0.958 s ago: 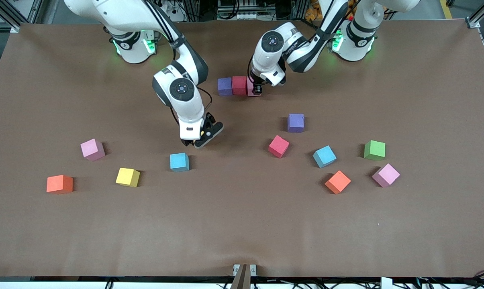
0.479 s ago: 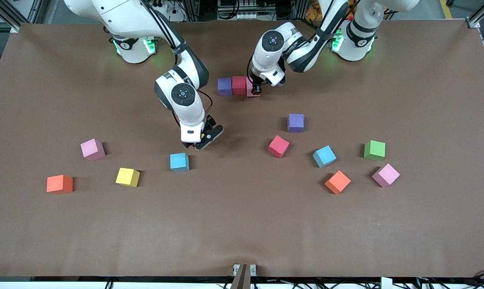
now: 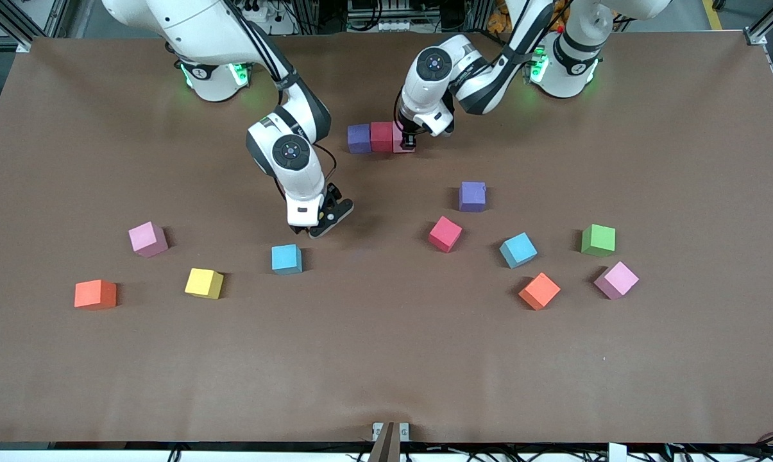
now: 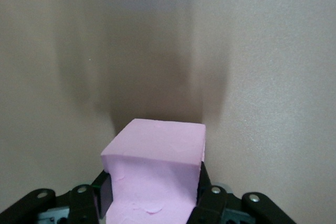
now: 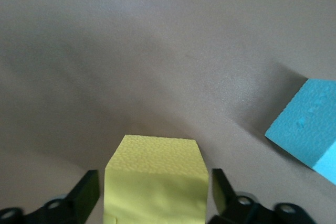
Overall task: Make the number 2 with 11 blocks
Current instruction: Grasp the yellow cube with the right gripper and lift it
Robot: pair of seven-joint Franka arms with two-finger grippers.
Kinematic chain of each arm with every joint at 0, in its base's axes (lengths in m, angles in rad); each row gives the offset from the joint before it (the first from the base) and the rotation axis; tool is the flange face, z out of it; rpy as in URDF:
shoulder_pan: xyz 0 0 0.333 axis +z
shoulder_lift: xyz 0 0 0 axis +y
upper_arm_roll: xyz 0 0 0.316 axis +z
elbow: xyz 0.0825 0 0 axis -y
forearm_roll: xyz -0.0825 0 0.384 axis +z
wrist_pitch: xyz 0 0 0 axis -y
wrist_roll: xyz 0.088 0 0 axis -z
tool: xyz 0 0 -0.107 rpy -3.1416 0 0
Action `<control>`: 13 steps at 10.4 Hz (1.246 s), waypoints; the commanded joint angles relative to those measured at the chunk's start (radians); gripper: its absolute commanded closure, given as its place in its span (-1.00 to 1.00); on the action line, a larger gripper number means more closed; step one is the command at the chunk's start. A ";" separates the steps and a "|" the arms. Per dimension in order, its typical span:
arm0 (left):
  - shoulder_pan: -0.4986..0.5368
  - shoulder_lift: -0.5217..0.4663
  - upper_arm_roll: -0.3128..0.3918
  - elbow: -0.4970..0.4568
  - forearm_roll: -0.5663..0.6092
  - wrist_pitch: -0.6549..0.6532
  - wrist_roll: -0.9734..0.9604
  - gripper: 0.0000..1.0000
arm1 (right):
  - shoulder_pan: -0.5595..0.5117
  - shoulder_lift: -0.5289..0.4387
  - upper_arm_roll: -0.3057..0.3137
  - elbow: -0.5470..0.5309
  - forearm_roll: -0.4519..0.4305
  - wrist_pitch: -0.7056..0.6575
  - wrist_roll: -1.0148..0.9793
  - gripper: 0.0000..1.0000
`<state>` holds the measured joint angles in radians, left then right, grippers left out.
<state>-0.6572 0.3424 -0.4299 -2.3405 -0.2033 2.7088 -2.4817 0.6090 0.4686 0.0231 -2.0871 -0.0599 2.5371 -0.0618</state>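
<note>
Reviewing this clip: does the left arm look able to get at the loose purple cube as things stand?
Probably not yet. The left gripper is still around a pink cube, so it has no free grip. Once it moves clear, the way looks free: the purple cube stands alone, with nothing between them.

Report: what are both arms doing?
Left gripper open around pink cube beside red cube. Right gripper open around yellow cube. Light blue cube close by.
</note>
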 commanded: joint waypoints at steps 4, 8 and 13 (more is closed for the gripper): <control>-0.024 0.001 0.000 -0.010 0.094 0.019 -0.009 -1.00 | 0.003 -0.007 0.008 0.004 0.012 -0.004 0.037 1.00; -0.025 -0.013 0.002 -0.011 0.103 0.013 -0.006 -1.00 | 0.028 -0.008 0.044 0.041 0.014 -0.008 0.228 1.00; -0.010 -0.091 0.000 -0.013 0.108 -0.075 0.023 -1.00 | 0.037 -0.007 0.129 0.059 0.012 -0.009 0.523 1.00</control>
<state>-0.6771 0.3083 -0.4285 -2.3392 -0.1176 2.6869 -2.4715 0.6462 0.4681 0.1287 -2.0372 -0.0572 2.5379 0.3699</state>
